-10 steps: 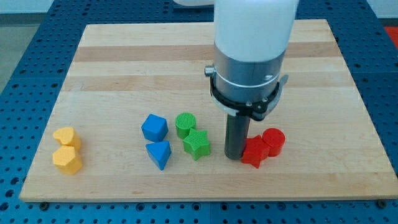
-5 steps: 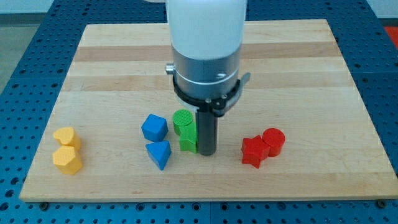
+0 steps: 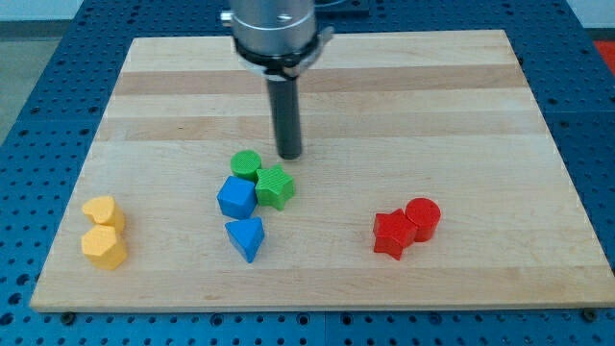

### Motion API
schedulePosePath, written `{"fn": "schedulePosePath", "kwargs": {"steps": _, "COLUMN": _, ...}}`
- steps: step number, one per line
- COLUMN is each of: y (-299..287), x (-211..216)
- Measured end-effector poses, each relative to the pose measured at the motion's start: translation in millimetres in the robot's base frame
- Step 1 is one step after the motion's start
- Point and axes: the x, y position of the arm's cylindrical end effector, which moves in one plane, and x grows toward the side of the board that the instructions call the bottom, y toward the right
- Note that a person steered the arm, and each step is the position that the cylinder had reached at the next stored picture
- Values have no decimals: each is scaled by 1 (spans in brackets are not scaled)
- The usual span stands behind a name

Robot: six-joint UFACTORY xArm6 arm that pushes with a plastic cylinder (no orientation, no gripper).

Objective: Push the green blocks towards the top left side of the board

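A green cylinder (image 3: pixel 245 164) and a green star block (image 3: pixel 275 185) sit side by side near the board's middle, a little below centre. The cylinder touches the top of a blue cube (image 3: pixel 236 197); the star touches the cube's right side. My tip (image 3: pixel 289 155) rests on the board just above and right of the green star, apart from it by a small gap. The rod rises straight up to the arm's grey body at the view's top.
A blue triangular block (image 3: pixel 246 236) lies below the blue cube. Two red blocks (image 3: pixel 405 227) sit at the lower right. Two yellow blocks (image 3: pixel 103 232) sit at the lower left. The wooden board (image 3: pixel 461 106) lies on a blue perforated table.
My tip swept from the right of the green star to the left and then toward the view's top. Both green blocks shifted up and left, now against the blue cube.
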Motion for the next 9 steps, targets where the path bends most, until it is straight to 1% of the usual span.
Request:
{"fn": "schedulePosePath", "kwargs": {"steps": 1, "y": 57, "x": 31}}
{"fn": "schedulePosePath", "kwargs": {"steps": 3, "y": 29, "x": 87}}
{"fn": "schedulePosePath", "kwargs": {"steps": 4, "y": 0, "x": 87}}
{"fn": "schedulePosePath", "kwargs": {"steps": 5, "y": -27, "x": 82}}
{"fn": "schedulePosePath", "kwargs": {"steps": 6, "y": -49, "x": 57}}
{"fn": "schedulePosePath", "kwargs": {"steps": 9, "y": -116, "x": -41}}
